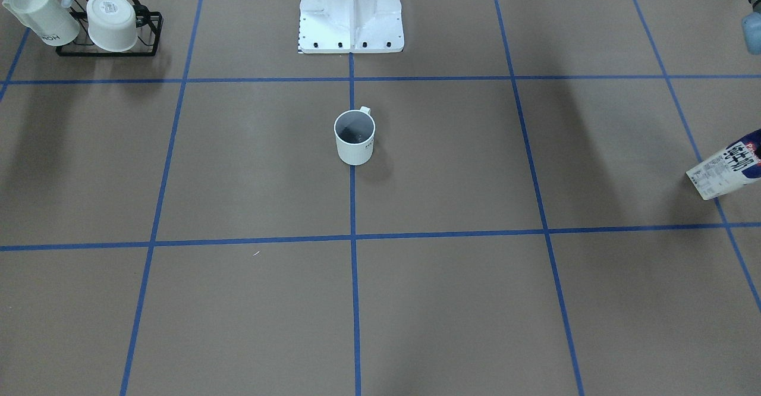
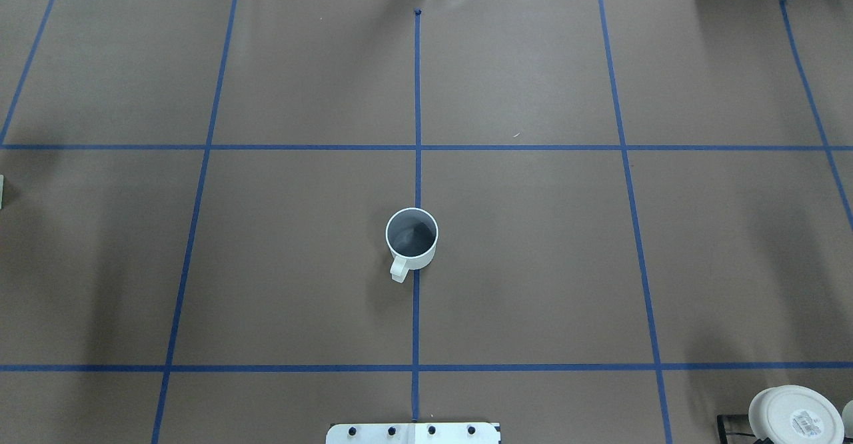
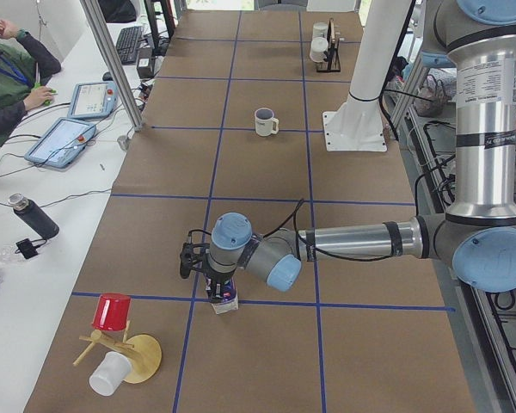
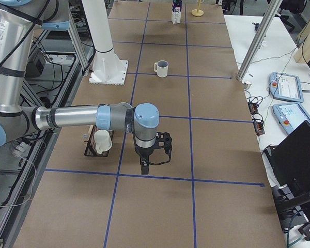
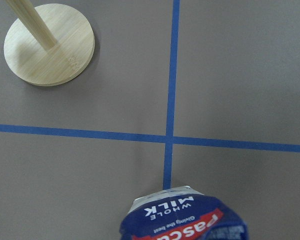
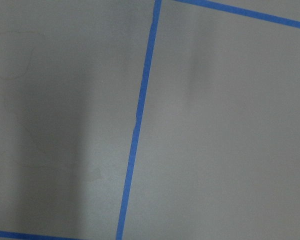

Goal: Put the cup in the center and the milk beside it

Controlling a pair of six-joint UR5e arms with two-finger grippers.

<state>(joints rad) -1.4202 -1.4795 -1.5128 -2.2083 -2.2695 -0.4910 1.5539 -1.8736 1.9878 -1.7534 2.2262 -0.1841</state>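
The cup (image 1: 355, 137) stands upright on the middle blue tape line of the center (image 1: 446, 158), handle toward the robot base; it also shows in the overhead view (image 2: 412, 237). The milk (image 3: 224, 295) is far out on the robot's left side by a tape crossing, directly under my left gripper (image 3: 215, 280). I cannot tell whether that gripper is open or shut on it. The carton's top fills the bottom of the left wrist view (image 5: 185, 217). My right gripper (image 4: 152, 160) hangs well above bare paper beside the rack, and I cannot tell its state.
A black wire rack (image 1: 148, 33) holds a second mug (image 1: 41, 15) and a plain white cup (image 1: 113, 21) on the robot's right. A wooden stand (image 3: 142, 357) with a red cup (image 3: 112, 311) is near the milk. The white robot base (image 1: 351, 9) is behind the cup.
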